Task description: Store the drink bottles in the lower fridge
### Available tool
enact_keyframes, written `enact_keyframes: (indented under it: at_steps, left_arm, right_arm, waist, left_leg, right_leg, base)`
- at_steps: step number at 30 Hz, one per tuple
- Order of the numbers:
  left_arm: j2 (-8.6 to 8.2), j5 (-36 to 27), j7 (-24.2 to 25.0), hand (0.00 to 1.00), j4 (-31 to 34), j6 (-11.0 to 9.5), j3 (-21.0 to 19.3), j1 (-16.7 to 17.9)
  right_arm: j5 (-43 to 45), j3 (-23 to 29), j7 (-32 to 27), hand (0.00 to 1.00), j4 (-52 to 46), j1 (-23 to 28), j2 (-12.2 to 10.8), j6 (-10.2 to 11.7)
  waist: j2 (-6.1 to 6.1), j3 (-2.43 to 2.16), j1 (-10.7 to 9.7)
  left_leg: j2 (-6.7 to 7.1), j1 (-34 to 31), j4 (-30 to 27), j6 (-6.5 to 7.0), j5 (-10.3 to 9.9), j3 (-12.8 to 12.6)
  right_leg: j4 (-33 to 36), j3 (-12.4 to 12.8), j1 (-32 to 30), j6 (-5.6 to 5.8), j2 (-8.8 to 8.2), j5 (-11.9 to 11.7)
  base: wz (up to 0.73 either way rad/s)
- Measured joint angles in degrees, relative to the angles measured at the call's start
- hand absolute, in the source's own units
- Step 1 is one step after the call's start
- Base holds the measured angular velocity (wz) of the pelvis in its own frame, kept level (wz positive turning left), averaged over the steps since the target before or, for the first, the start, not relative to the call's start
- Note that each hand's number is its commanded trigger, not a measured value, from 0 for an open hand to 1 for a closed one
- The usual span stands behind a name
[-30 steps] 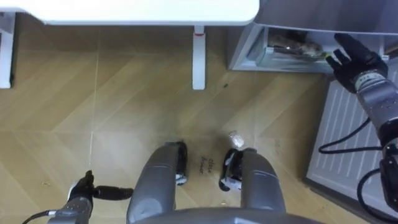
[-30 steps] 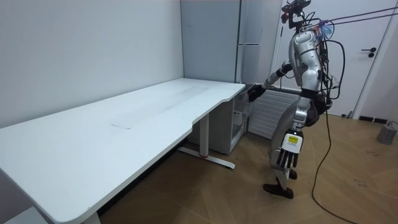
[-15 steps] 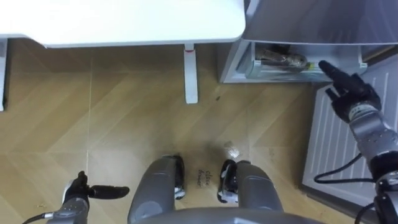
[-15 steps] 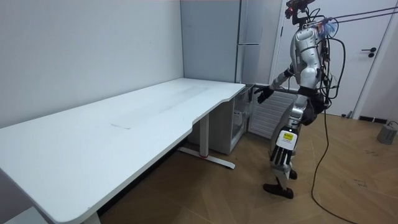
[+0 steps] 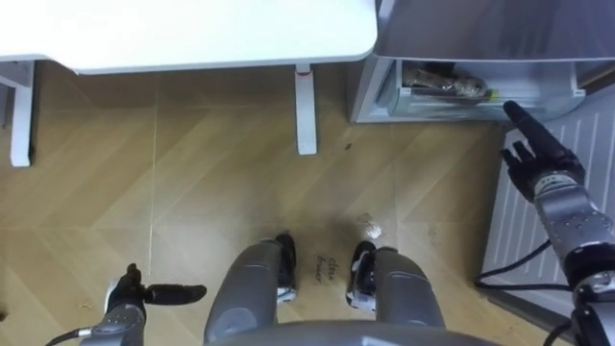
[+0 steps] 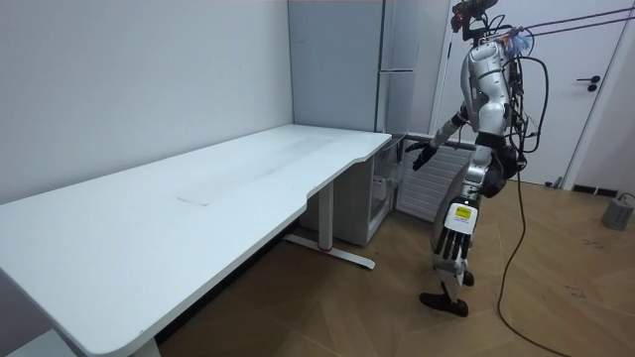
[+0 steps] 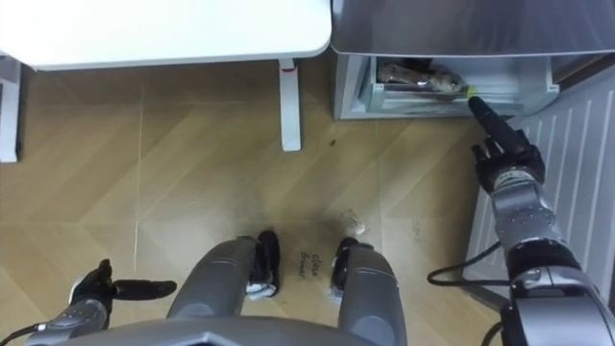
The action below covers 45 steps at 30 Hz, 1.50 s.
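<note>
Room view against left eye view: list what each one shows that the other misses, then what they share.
Room view adds: the upper fridge, a white room door and a grey can on the floor. Left eye view adds: items inside the lower fridge, too unclear to name, and a small scrap by the robot's feet. Both: the desk, the open fridge door, the right hand open, held out toward the lower fridge, and the left hand open, low at its side.

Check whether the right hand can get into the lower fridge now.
Probably yes: the right hand, fingers straight, points at the open lower fridge; its door is swung aside and nothing lies between.
</note>
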<state>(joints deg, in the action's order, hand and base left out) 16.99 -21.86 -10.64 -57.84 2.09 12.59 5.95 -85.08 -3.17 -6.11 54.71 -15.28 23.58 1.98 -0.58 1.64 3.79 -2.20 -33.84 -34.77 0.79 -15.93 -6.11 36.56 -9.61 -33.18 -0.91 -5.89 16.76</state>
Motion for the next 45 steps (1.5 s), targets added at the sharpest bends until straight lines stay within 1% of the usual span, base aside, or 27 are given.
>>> enact_keyframes:
  at_steps: [4,8,10,12,13,15,17,18,20,21,23,24,26,27,29,31,32,34,35,38,41,45]
  left_arm:
    - [-0.02,-0.1,0.0,0.00,-0.1,0.1,0.4,-1.4]
    - [-0.02,0.0,0.0,0.00,0.0,0.1,1.5,-1.7]
    - [-0.02,-0.1,0.0,0.00,0.0,0.0,1.5,-1.7]
    - [-0.02,-0.3,0.0,0.00,-0.1,-0.1,1.7,-1.7]
    - [-0.02,-0.4,0.0,0.00,0.0,-0.1,1.8,-1.7]
    - [-0.02,-0.9,0.0,0.00,0.3,-0.1,1.9,-1.8]
    - [-0.02,-1.1,-0.1,0.00,0.5,0.1,1.9,-1.8]
    - [-0.01,-1.1,0.0,0.00,0.5,0.2,1.9,-1.8]
    - [0.55,-1.1,-0.1,0.00,0.9,0.2,1.8,-1.8]
    - [0.68,-1.1,-0.2,0.00,0.9,0.2,1.9,-1.8]
    - [0.76,-1.0,-0.5,0.00,0.9,0.3,2.2,-1.8]
    - [0.78,-1.0,-0.6,0.00,0.9,0.3,2.2,-1.8]
    - [0.82,-1.0,-1.5,0.00,1.0,0.4,2.2,-1.9]
    - [0.86,-1.0,-1.7,0.00,1.1,0.4,2.2,-1.9]
    - [0.91,-0.9,-1.8,0.00,1.8,0.5,2.3,-1.9]
    - [0.96,-0.9,-1.8,0.00,2.4,0.5,2.3,-1.9]
    - [1.03,-0.9,-1.9,0.00,2.7,0.6,2.3,-1.9]
    - [1.10,-0.9,-2.2,0.00,3.0,0.6,2.4,-1.9]
    - [1.45,-0.9,-2.3,0.00,3.2,0.6,2.8,-1.9]
    - [2.13,-0.9,-2.3,0.00,3.8,0.6,3.5,-2.0]
    - [2.29,-1.0,-2.3,0.00,3.8,0.7,3.4,-2.0]
    - [2.35,-1.0,-1.8,0.00,3.8,0.8,3.4,-2.0]
  right_arm:
    - [-3.2,0.0,2.2,0.00,4.7,-2.0,-0.2,-0.3]
    - [-4.7,0.0,4.7,0.00,5.9,-2.9,-0.2,-0.6]
    - [-4.7,0.1,5.8,0.00,7.0,-4.0,-0.2,-0.8]
    - [-4.8,0.2,6.6,0.00,7.7,-5.0,-0.2,-0.8]
    - [-4.7,0.2,7.4,0.00,8.2,-5.8,-0.2,-0.8]
    - [-4.7,0.2,8.1,0.00,8.4,-7.4,-0.1,-0.9]
    - [-4.7,0.2,9.5,0.00,9.8,-9.7,0.1,-1.5]
    - [-4.6,0.3,9.6,0.00,9.9,-9.9,0.3,-1.6]
    - [-4.5,0.5,10.0,0.00,10.0,-11.0,1.4,-2.0]
    - [-4.4,0.6,10.0,0.00,10.0,-11.5,1.7,-2.0]
    - [-4.5,0.6,10.0,0.00,10.0,-12.9,2.9,-2.0]
    - [-4.5,0.6,10.0,0.00,9.9,-13.2,3.2,-2.0]
    - [-4.5,0.5,10.1,0.00,9.8,-14.5,4.0,-1.9]
    - [-4.5,0.5,10.1,0.00,9.8,-14.8,4.1,-1.8]
    - [-4.6,0.5,10.6,0.00,9.3,-15.9,4.6,-1.8]
    - [-4.4,0.5,10.8,0.00,9.1,-16.6,4.9,-1.5]
    - [-4.2,0.4,10.8,0.00,9.1,-16.8,5.0,-1.4]
    - [-4.1,-0.1,10.8,0.00,9.1,-17.4,5.4,-1.4]
    - [-4.1,-0.7,10.8,0.00,9.2,-17.9,5.6,-1.4]
    - [-3.1,-1.9,10.8,0.00,9.3,-18.8,6.5,-1.4]
    - [-2.1,-2.0,10.6,0.00,9.3,-20.1,6.7,-1.3]
    - [-2.1,-2.5,10.5,0.00,9.3,-20.3,7.5,-1.2]
  waist:
    - [-0.10,0.02,0.3]
    - [-0.12,0.04,0.6]
    - [-0.13,0.06,0.8]
    - [-0.05,0.18,0.9]
    - [0.12,0.34,1.1]
    - [-0.04,0.58,1.2]
    - [0.02,0.94,1.2]
    - [-0.02,0.97,1.2]
    - [0.04,1.12,1.1]
    - [0.10,1.16,1.1]
    - [0.03,1.18,1.2]
    - [0.08,1.18,1.2]
    - [0.21,1.22,1.0]
    - [0.23,1.22,1.0]
    - [0.40,1.17,1.0]
    - [0.42,1.17,1.0]
    - [0.48,1.14,1.1]
    - [0.50,1.14,1.1]
    - [0.51,1.14,1.2]
    - [0.68,1.16,1.2]
    - [1.14,1.16,1.2]
    - [1.48,1.25,1.6]
  left_leg:
    - [0.28,-0.8,0.0,0.10,0.1,-0.1]
    - [0.57,-1.2,-0.1,0.11,0.1,-0.6]
    - [0.57,-1.5,-0.2,0.12,0.1,-0.9]
    - [0.72,-1.7,-0.4,0.27,0.2,-1.2]
    - [0.85,-2.2,-0.7,0.29,0.2,-1.4]
    - [0.77,-4.2,-2.4,0.30,0.2,-1.3]
    - [0.84,-7.2,-5.1,0.46,0.1,-1.2]
    - [0.89,-8.0,-5.9,0.56,0.0,-1.2]
    - [0.96,-11.8,-10.2,0.89,-1.3,-1.2]
    - [1.08,-13.1,-11.3,0.92,-1.6,-1.1]
    - [1.35,-17.3,-16.4,0.92,-3.4,-0.6]
    - [1.45,-18.1,-17.6,0.88,-3.8,-0.4]
    - [1.84,-22.1,-23.0,0.68,-5.5,0.6]
    - [1.85,-23.0,-24.3,0.61,-5.9,0.8]
    - [1.93,-26.6,-28.7,0.54,-6.8,1.3]
    - [1.87,-29.0,-31.5,0.50,-7.4,1.6]
    - [1.51,-30.2,-33.5,0.28,-8.1,1.6]
    - [1.17,-31.7,-36.1,0.41,-8.8,1.6]
    - [1.00,-32.6,-37.6,0.42,-9.3,1.6]
    - [0.98,-35.0,-40.6,0.64,-9.6,1.6]
    - [0.88,-37.4,-43.1,0.87,-9.7,1.5]
    - [1.01,-38.7,-44.9,1.14,-9.8,1.7]
  right_leg:
    - [0.3,0.3,-1.0,0.09,-0.12,0.1]
    - [0.9,1.5,-2.1,0.35,-0.13,0.2]
    - [1.3,1.6,-2.8,0.34,-0.23,0.2]
    - [1.8,1.5,-3.3,0.22,-0.66,0.3]
    - [2.6,1.6,-4.0,0.11,-1.05,0.6]
    - [3.7,1.4,-5.7,0.03,-1.15,0.8]
    - [6.6,1.2,-8.5,-0.20,-1.74,1.5]
    - [7.4,1.0,-9.1,-0.24,-2.01,1.9]
    - [12.3,1.5,-12.9,-0.10,-2.51,3.9]
    - [13.7,1.5,-14.0,-0.20,-2.88,4.3]
    - [19.5,1.5,-18.0,-0.44,-3.86,6.6]
    - [20.8,1.6,-18.9,-0.45,-3.99,7.0]
    - [26.2,1.6,-22.3,-0.77,-4.71,9.0]
    - [27.4,1.6,-23.1,-0.91,-4.86,9.4]
    - [31.7,1.5,-26.3,-1.28,-5.48,10.8]
    - [34.4,1.5,-28.4,-1.54,-5.67,11.4]
    - [36.1,1.6,-29.5,-1.70,-5.63,11.8]
    - [38.5,1.8,-31.0,-1.75,-5.69,12.4]
    - [39.9,1.8,-31.7,-1.71,-5.83,13.0]
    - [42.9,2.1,-34.0,-1.84,-6.24,13.7]
    - [45.5,2.5,-36.6,-2.08,-6.86,13.8]
    - [47.5,2.6,-37.7,-2.31,-7.08,14.1]
  base:
    - [-0.01]
    - [-0.06]
    - [-0.07]
    - [-0.02]
    - [0.00]
    - [0.05]
    - [0.16]
    - [0.30]
    - [0.28]
    - [0.20]
    - [0.19]
    - [0.16]
    - [0.17]
    - [0.17]
    - [0.13]
    - [0.04]
    - [-0.03]
    - [-0.06]
    - [-0.03]
    - [0.01]
    - [0.00]
    - [0.04]
